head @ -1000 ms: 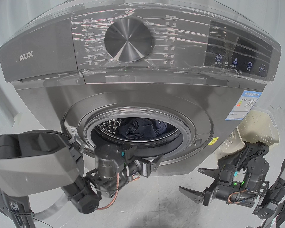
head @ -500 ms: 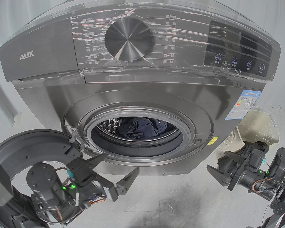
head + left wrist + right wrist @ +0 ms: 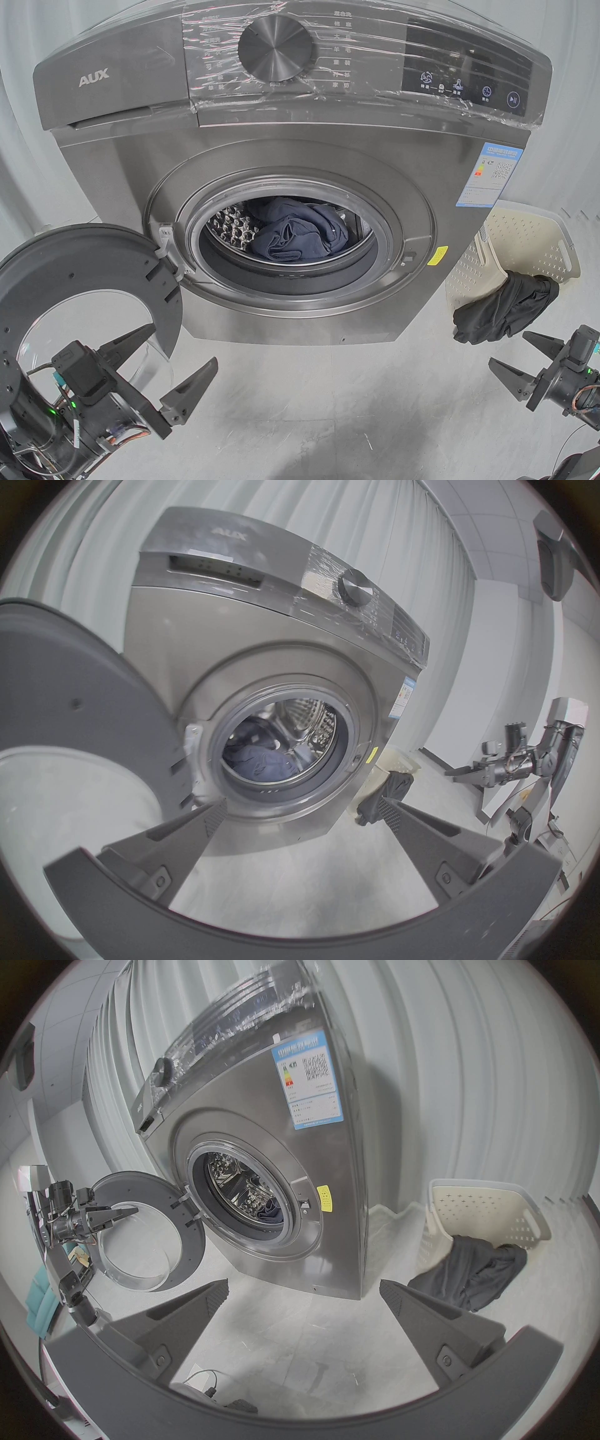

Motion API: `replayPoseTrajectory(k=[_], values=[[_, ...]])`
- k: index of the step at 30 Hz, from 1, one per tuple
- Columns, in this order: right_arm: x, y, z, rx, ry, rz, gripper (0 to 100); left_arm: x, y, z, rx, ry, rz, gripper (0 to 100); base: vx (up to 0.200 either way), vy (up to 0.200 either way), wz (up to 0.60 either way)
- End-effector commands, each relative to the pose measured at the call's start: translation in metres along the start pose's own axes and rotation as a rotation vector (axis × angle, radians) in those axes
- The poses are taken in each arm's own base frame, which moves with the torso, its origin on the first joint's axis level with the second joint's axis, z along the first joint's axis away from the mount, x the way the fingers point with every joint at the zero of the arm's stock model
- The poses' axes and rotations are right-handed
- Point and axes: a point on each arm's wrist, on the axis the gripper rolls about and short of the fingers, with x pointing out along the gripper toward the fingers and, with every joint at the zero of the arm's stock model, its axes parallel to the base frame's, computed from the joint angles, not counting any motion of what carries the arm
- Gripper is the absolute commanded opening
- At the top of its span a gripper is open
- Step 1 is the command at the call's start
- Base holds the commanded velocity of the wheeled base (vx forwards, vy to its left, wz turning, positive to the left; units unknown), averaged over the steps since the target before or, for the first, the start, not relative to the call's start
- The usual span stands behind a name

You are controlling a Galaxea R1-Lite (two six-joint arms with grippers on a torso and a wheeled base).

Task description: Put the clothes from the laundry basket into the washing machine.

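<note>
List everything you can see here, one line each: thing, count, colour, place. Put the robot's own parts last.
washing machine: one, silver-grey, centre, facing the robot
door: one, grey with a clear window, swung open on the machine's left
dial: one, silver, on the top panel
navy clothes: one bundle, dark blue, inside the drum
energy label: one, blue and white, upper right of the front
yellow sticker: one, right of the door opening
laundry basket: one, cream, on the floor right of the machine
dark garment: one, black, spilling from the basket onto the floor
left gripper: one, dark grey, open, below the door
right gripper: one, dark grey, open, near the garment
</note>
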Motion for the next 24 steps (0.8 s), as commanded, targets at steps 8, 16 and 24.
replayPoseTrajectory(k=[8,16,24], values=[[-0.057,-0.003,-0.007,0.002,-0.133,-0.077,100,-0.070,0.030,0.007,-0.029,-0.016,0.122,100,-0.175,0.000,0.00],[-0.076,-0.002,-0.018,0.005,-0.135,-0.109,100,-0.106,0.038,0.004,-0.039,-0.083,0.145,100,0.000,-0.075,0.00],[-0.083,-0.002,-0.013,0.009,-0.134,-0.140,100,-0.110,0.040,0.000,-0.024,-0.057,0.162,100,0.000,-0.200,0.00]])
